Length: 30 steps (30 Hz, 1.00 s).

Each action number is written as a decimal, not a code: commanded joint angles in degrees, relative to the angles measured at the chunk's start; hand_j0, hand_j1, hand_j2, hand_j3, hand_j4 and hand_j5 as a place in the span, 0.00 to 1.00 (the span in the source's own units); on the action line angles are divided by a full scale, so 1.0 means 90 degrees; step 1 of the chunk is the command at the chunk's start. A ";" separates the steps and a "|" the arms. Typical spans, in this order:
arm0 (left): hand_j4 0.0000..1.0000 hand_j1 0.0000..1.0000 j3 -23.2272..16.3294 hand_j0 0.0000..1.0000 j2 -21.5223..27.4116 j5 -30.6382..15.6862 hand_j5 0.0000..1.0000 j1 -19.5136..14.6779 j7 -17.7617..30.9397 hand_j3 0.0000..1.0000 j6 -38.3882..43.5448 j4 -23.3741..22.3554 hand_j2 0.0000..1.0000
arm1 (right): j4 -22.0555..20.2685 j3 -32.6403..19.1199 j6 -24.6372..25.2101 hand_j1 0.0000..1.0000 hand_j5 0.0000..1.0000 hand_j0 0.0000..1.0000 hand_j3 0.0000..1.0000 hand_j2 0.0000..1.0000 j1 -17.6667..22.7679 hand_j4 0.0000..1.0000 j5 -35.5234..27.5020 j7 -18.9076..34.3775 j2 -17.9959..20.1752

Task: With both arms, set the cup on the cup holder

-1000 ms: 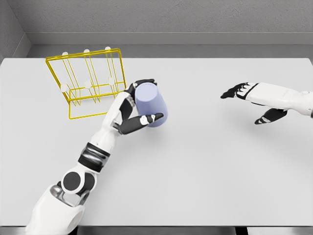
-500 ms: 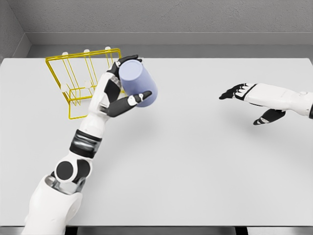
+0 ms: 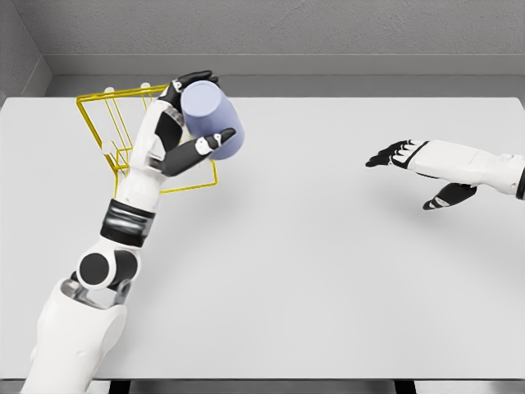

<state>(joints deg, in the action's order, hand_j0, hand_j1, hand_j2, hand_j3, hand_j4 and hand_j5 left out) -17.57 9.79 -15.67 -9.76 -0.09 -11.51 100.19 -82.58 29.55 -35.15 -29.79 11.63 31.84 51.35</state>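
Observation:
A pale blue cup [image 3: 212, 121] is held tilted in the air, its bottom facing me, with my left hand [image 3: 187, 123] shut on it, fingers over its top and thumb under it. It hangs in front of the right end of the yellow wire cup holder [image 3: 107, 135], which stands at the table's back left; my forearm hides part of the rack. My right hand [image 3: 414, 172] hovers open over the right side of the table, far from the cup.
The white table [image 3: 328, 263] runs to a grey back wall. The cup holder's pegs with white tips [image 3: 109, 90] stick up at the back left.
My left hand has carried the cup up and to the left, from the table's middle-left to in front of the rack. The right hand has barely shifted.

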 commanded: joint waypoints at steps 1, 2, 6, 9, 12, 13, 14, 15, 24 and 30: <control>0.69 0.69 0.0028 0.69 0.0016 -0.0007 0.69 0.0000 0.0001 0.69 0.0010 -0.0009 0.69 | 0.0005 -0.0003 0.0016 1.00 1.00 1.00 1.00 1.00 0.0000 1.00 -0.0042 -0.0003 0.0007; 0.69 0.69 0.0028 0.69 0.0016 -0.0007 0.69 0.0000 0.0001 0.69 0.0010 -0.0009 0.69 | 0.0005 -0.0003 0.0016 1.00 1.00 1.00 1.00 1.00 0.0000 1.00 -0.0042 -0.0003 0.0007; 0.69 0.69 0.0038 0.69 0.0006 0.0013 0.69 -0.0049 0.0001 0.69 0.0010 -0.0019 0.69 | 0.0005 -0.0003 0.0016 1.00 1.00 1.00 1.00 1.00 0.0000 1.00 -0.0042 -0.0003 0.0007; 0.69 0.69 0.0155 0.69 0.0007 0.0013 0.69 -0.0078 0.0001 0.69 0.0107 -0.0049 0.69 | 0.0005 -0.0003 0.0016 1.00 1.00 1.00 1.00 1.00 0.0000 1.00 -0.0042 -0.0003 0.0007; 0.69 0.69 0.0165 0.69 0.0016 0.0013 0.69 -0.0098 0.0001 0.69 0.0107 -0.0058 0.69 | 0.0005 -0.0003 0.0016 1.00 1.00 1.00 1.00 1.00 -0.0010 1.00 -0.0042 -0.0003 0.0007; 0.69 0.69 0.0175 0.69 0.0016 0.0013 0.69 -0.0098 0.0001 0.69 0.0127 -0.0058 0.69 | 0.0005 -0.0003 0.0016 1.00 1.00 1.00 1.00 1.00 -0.0010 1.00 -0.0042 -0.0003 0.0007; 0.69 0.69 0.0175 0.69 0.0016 0.0013 0.69 -0.0107 0.0001 0.69 0.0137 -0.0068 0.69 | 0.0005 -0.0003 0.0016 1.00 1.00 1.00 1.00 1.00 -0.0010 1.00 -0.0042 -0.0003 0.0007; 0.69 0.69 0.0184 0.69 0.0016 0.0013 0.69 -0.0107 0.0001 0.69 0.0137 -0.0068 0.69 | 0.0005 -0.0003 0.0016 1.00 1.00 1.00 1.00 1.00 -0.0010 1.00 -0.0042 -0.0003 0.0007; 0.69 0.69 0.0282 0.69 0.0007 0.0023 0.69 -0.0195 0.0020 0.69 0.0185 -0.0293 0.69 | 0.0005 -0.0003 0.0016 1.00 1.00 1.00 1.00 1.00 0.0000 1.00 -0.0042 -0.0003 0.0007; 0.69 0.69 0.0350 0.69 0.0016 0.0023 0.69 -0.0312 0.0020 0.69 0.0234 -0.0459 0.69 | 0.0005 -0.0003 0.0016 1.00 1.00 1.00 1.00 1.00 0.0000 1.00 -0.0042 -0.0003 0.0007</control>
<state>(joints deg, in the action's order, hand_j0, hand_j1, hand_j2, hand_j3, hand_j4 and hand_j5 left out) -14.53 9.92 -15.40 -12.57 0.10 -9.55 96.68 -82.51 29.55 -35.15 -29.79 11.63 31.84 51.35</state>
